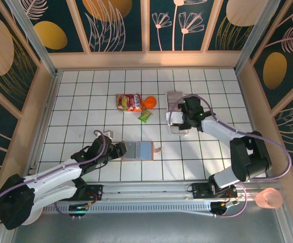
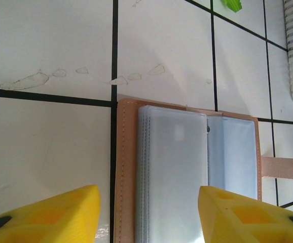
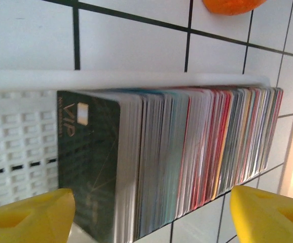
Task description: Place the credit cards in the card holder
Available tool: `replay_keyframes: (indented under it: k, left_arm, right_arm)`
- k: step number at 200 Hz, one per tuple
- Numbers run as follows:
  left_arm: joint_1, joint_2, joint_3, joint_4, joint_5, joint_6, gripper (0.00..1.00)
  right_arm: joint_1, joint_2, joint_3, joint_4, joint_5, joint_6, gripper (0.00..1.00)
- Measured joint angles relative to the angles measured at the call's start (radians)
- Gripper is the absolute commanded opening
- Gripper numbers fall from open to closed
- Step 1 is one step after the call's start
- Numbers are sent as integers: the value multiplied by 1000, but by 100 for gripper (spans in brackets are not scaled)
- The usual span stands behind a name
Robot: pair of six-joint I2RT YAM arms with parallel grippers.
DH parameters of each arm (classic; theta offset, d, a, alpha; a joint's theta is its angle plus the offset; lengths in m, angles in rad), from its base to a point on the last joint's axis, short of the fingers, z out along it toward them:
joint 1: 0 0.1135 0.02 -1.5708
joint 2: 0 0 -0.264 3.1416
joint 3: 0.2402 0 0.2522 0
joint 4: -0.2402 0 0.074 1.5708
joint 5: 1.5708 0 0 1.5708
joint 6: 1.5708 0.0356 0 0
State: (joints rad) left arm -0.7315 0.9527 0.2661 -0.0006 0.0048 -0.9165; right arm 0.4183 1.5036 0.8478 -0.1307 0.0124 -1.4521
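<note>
Yellow-tipped left fingers [image 2: 60,217] are sitting closest to the lens, spread apart and released, gripping nothing. They are straddling the near-left part of the salmon-pink, leather-like folding card holder [image 2: 129,167]. Whether they are touching it I cannot tell. That card holder is lying open and flat on the white tiled bench [image 1: 85,101], at the near middle, with its stitched edge to the left and its snap tab pointing right. Its pale translucent inner pockets are looking empty; no card is showing in them.

Over on the far right, the right fingers [image 3: 30,212] are also standing wide and released. They are hanging on either side of the dense row of thin plastic credit cards [image 3: 187,152], which are standing on edge, a dark "VIP" card at one end. The cards are sitting packed in a long white lattice tray [image 3: 14,136], well apart from the holder.

Farther out, a colourful snack packet [image 1: 129,102], a small green packet [image 1: 145,116] and an orange round object [image 1: 149,102] are lying near the bench's middle.

Judging by this, the job is barely starting: no card is being held or looks pocketed, so picking, carrying and slotting each card are all remaining.
</note>
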Motion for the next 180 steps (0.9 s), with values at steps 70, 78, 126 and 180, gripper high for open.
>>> replay_keyframes:
  k: [70,78,126,180]
  left_arm:
    - [0,6,0,5,14,7,45]
    - [0,2,0,5,14,7,44]
    - [0,-4,0,9,18,7,38]
    - [0,-4,0,17,18,7,35]
  right_arm:
    - [48,61,0,72,48,-15,59]
    - [48,61,0,68,48,-14,54]
    - [49,56,-3,48,48,-30,35]
    - [49,24,-3,28,47,-34,24]
